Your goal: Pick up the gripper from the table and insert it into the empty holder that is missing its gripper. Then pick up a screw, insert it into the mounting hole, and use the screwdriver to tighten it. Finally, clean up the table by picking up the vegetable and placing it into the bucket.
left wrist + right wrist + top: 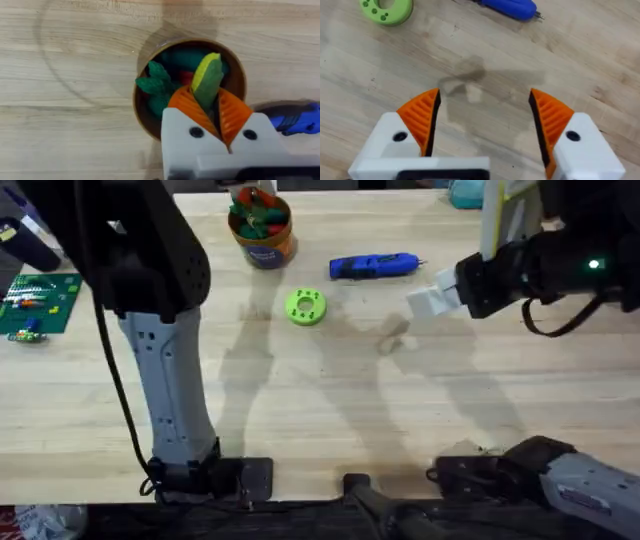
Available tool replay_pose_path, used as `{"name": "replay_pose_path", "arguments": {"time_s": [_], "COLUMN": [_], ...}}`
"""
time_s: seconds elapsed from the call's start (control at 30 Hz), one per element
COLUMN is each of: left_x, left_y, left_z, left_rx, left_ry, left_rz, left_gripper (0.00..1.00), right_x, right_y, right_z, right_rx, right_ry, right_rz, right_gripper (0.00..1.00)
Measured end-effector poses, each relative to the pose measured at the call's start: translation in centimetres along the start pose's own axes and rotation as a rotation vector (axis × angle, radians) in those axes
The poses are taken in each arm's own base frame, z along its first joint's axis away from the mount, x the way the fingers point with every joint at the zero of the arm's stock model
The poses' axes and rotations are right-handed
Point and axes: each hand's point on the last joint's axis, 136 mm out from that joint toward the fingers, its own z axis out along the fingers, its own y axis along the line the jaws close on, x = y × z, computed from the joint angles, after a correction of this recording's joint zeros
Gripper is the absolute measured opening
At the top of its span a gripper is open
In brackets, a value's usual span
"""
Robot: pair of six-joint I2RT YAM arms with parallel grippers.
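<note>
A light wooden desk (330, 410) with visible grain carried the scene. A green disc with holes (305, 307) lay flat on it near the middle, its central opening ringed by smaller perforations; the same disc appeared at the edge of the right wrist view. A green circuit board (35, 305) rested at the desk's left edge, bearing small coloured components. A pale blue-green object (465, 192) stood at the far edge, too cropped to identify. Soft shadows crossed the desk's central boards.
</note>
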Motion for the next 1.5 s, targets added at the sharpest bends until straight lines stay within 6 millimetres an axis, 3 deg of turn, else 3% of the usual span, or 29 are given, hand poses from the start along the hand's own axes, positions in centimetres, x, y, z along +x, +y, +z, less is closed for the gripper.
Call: {"name": "replay_pose_path", "arguments": {"time_s": [0.1,0.33,0.47,0.67,0.7,0.8,0.97,1.2,1.5], "left_x": [0.1,0.5,2.1,4.5,4.5,5.2,6.5,7.5,14.0], "left_y": [0.0,0.1,0.4,2.2,2.9,3.3,4.0,3.9,5.3], "left_z": [0.2,0.0,-0.1,-2.2,-5.2,-9.5,-15.0,-18.2,-21.8], "left_rx": [0.001,-0.002,-0.017,-0.121,-0.173,-0.198,-0.219,-0.224,-0.205], "left_ry": [0.005,0.019,0.085,0.163,0.121,0.078,0.015,-0.05,-0.148], "left_rz": [0.006,0.014,0.008,-0.025,-0.036,-0.063,-0.107,-0.132,-0.177], "left_gripper": [0.089,0.585,0.7,0.714,0.718,0.709,0.686,0.684,0.712], "right_x": [0.0,0.0,0.0,0.0,0.0,0.0,0.0,0.0,0.0], "right_y": [0.0,0.0,0.0,0.0,0.0,0.0,0.0,0.0,0.0], "right_z": [0.0,0.0,0.0,0.0,0.0,0.0,0.0,0.0,0.0], "right_rx": [0.0,0.0,0.0,0.0,0.0,0.0,0.0,0.0,0.0], "right_ry": [0.0,0.0,0.0,0.0,0.0,0.0,0.0,0.0,0.0], "right_rz": [0.0,0.0,0.0,0.0,0.0,0.0,0.0,0.0,0.0], "right_gripper": [0.983,0.983,0.983,0.983,0.983,0.983,0.983,0.983,0.983]}}
